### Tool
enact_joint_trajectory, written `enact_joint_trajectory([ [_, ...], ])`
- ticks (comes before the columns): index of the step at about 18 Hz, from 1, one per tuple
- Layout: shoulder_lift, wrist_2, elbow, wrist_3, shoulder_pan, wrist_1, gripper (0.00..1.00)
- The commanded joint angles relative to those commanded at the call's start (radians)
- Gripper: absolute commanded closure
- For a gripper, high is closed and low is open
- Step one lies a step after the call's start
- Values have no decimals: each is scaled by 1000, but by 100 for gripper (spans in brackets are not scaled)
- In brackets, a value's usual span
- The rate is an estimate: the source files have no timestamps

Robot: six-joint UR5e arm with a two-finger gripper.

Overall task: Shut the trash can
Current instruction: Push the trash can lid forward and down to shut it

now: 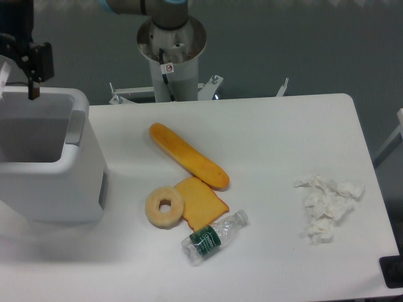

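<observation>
Open trash can (50, 189) at the table's (283, 138) left edge. Gripper (30, 94) poised at a tilt above the bin's back rim, one finger (31, 91) visible; opening width indeterminable, apparently holding nothing.

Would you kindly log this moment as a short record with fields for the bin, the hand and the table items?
trash can: far left, top open, inside visible
hand: above the can's back rim; open or shut unclear
food: long bread roll, doughnut, toast slice, mid-table
bottle: lying beside the toast
crumpled tissue: right side
</observation>
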Motion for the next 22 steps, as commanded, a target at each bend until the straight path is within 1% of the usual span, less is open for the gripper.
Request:
enact_joint_trajectory([
  [7,-12,3,-3,3,71,5,0],
  [12,-47,3,-12,26,109,8,0],
  [14,-70,5,-14,26,114,11,0],
  [16,-80,5,-14,26,127,12,0],
  [18,-95,5,-14,26,132,31,0],
  [22,-98,5,-15,26,132,31,0],
])
